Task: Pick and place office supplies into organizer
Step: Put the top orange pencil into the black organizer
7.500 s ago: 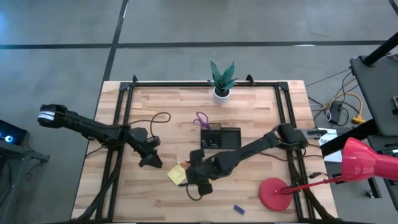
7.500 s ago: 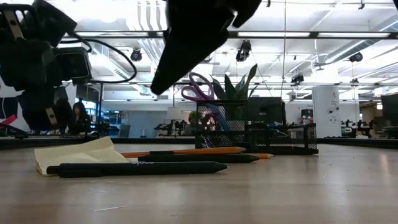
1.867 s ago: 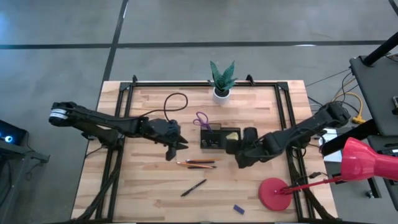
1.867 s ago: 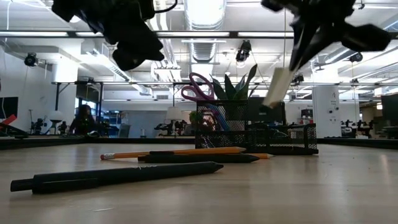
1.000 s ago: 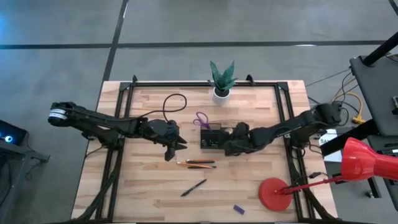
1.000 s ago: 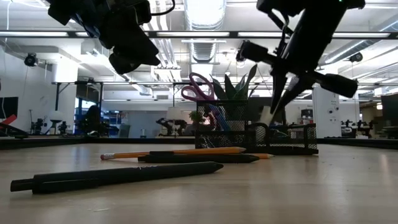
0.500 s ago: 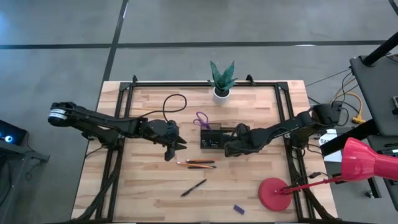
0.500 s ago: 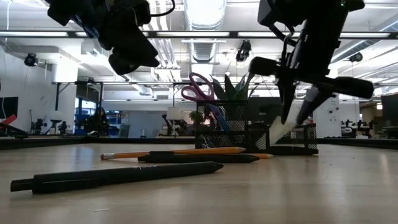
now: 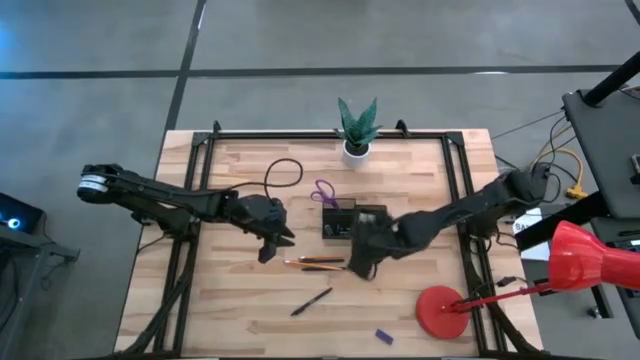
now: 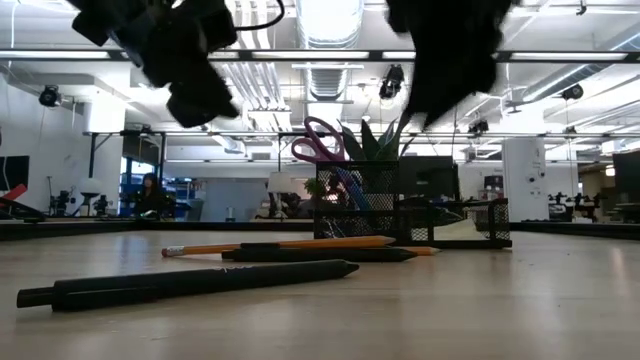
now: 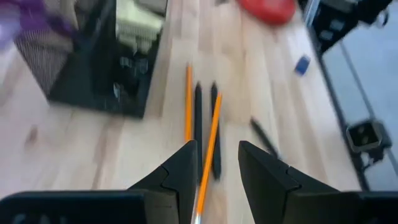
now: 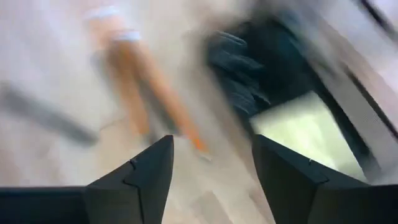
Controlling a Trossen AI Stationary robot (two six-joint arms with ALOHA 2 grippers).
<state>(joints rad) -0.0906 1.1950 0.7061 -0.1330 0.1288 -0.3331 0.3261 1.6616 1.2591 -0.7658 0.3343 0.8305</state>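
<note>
The black mesh organizer (image 9: 354, 222) stands mid-table. Purple-handled scissors (image 9: 323, 192) stick up from its left compartment. The yellow sticky-note pad (image 11: 140, 18) lies in its right compartment. Two orange pencils and two dark pens (image 9: 315, 262) lie side by side just in front of the organizer. Another black pen (image 9: 311, 301) lies nearer the front, and a small blue block (image 9: 382, 336) lies close to the near edge. My left gripper (image 9: 268, 245) hovers open, left of the pens and above them (image 11: 214, 165). My right gripper (image 9: 360, 262) hovers open at their right end (image 12: 211, 155).
A potted green plant (image 9: 357, 125) stands at the far edge. A red lamp's round base (image 9: 445, 310) sits at the near right, its shade beyond the table's right edge. A black cable loops over the wood at the left arm (image 9: 283, 172).
My right gripper has opened and let go of the sticky-note pad, which now lies in the organizer. It has then risen, rolled about its own axis and swung toward the near edge, to the right end of the pens. My left gripper has risen and moved to the right.
</note>
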